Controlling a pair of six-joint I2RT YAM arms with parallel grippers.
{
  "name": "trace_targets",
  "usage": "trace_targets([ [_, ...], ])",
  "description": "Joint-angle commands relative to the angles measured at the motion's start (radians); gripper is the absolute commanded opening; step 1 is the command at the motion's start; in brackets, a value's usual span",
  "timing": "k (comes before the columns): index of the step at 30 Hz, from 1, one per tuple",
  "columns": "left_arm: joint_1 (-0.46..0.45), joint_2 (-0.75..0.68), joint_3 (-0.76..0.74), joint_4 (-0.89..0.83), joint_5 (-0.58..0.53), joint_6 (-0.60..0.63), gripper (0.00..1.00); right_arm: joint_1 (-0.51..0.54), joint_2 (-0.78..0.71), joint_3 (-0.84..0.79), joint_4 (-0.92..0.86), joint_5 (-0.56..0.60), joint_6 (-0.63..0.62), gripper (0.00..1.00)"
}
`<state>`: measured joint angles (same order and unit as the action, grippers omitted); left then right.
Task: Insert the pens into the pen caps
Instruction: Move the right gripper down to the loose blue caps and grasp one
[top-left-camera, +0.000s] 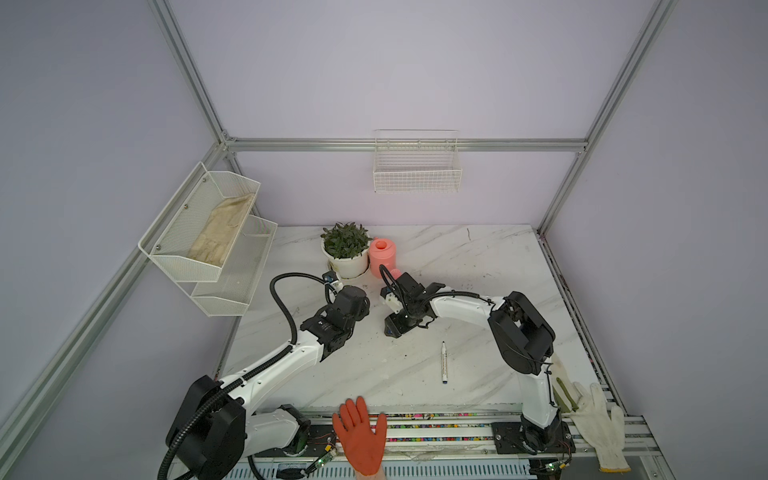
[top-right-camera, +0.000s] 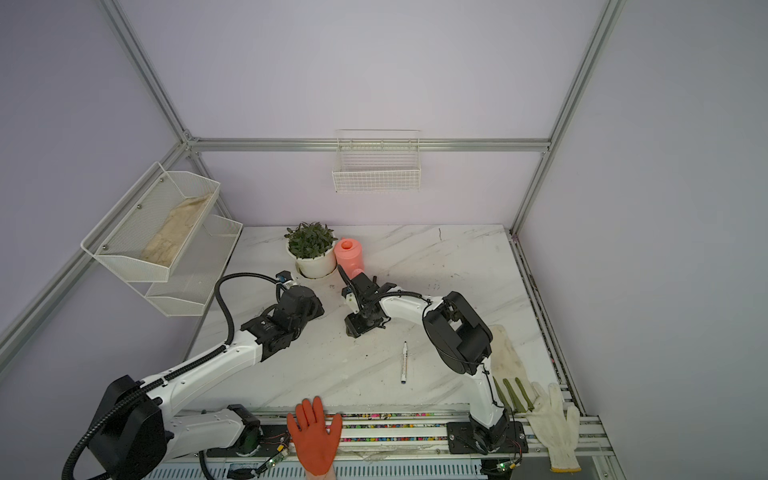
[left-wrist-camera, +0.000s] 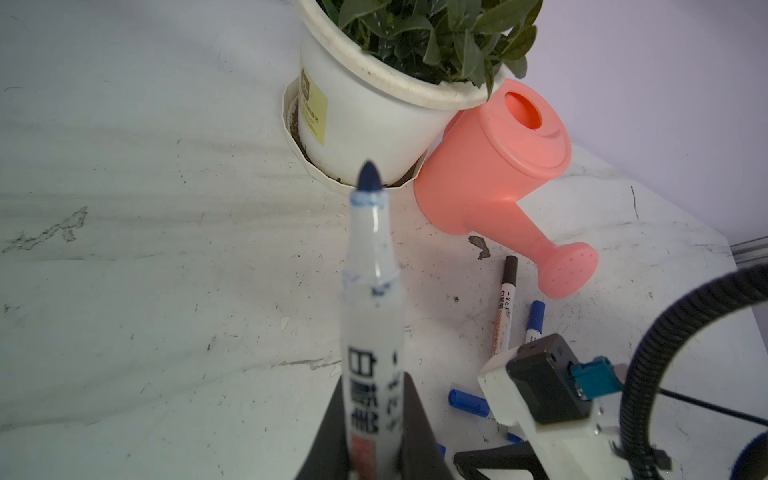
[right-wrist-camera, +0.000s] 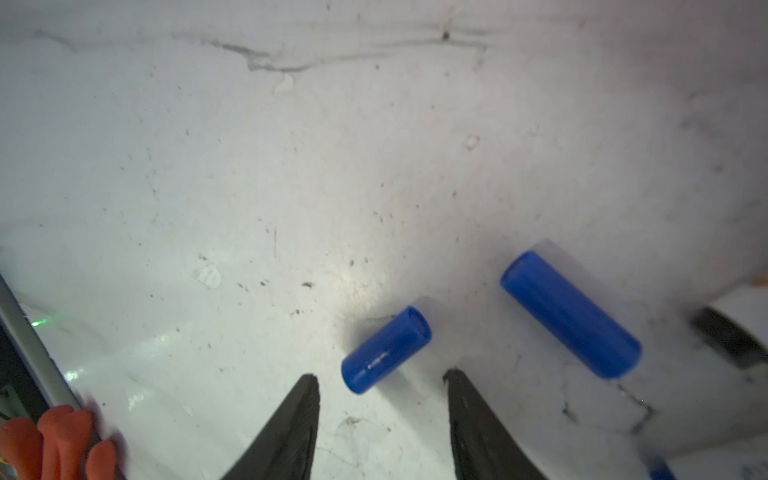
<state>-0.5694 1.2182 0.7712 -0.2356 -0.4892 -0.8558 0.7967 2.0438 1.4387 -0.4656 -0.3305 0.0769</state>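
At the back of the marble bench (top-left-camera: 478, 266): potted plant (top-left-camera: 347, 262), pink watering can (top-left-camera: 383, 255) just beside. On the back wall, white wire basket (top-left-camera: 417, 172). At left, two-tier mesh rack (top-left-camera: 178, 245), beige glove (top-left-camera: 224, 235) in upper tier. Along the front rail, orange glove (top-left-camera: 360, 436), white cotton glove (top-left-camera: 602, 428).

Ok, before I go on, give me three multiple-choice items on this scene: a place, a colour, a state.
1. Where does the pink watering can stand?
A. hanging on the wall
B. beside the white plant pot
C. on the floor

2. What colour is the tip of the pen in the left tool?
A. red
B. dark blue
C. green

3. How is the right tool?
A. open
B. shut on a cap
C. shut on a pen

1 B: they stand side by side in both top views.
2 B: the left wrist view shows it bare and dark blue.
3 A: its jaws stand apart, a blue cap lying loose ahead.
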Motion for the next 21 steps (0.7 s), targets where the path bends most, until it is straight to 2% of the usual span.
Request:
trace_targets([
  [1, 0.005, -0.041, -0.045, -0.01, -0.048, 0.009, 0.0, -0.005, -0.008, 0.044, -0.056, 0.048, -0.004, 0.53],
  [10, 0.011, -0.081, -0.075, -0.019, -0.052, 0.012, 0.0, 0.022, 0.064, 0.106, -0.105, 0.044, -0.008, 0.52],
  [17, 0.011, -0.103, -0.095, -0.018, -0.061, 0.004, 0.0, 0.058, 0.139, 0.192, -0.205, 0.154, -0.028, 0.48],
  [21, 0.012, -0.111, -0.098, -0.022, -0.067, 0.004, 0.0, 0.079, 0.165, 0.227, -0.246, 0.222, -0.031, 0.39],
])
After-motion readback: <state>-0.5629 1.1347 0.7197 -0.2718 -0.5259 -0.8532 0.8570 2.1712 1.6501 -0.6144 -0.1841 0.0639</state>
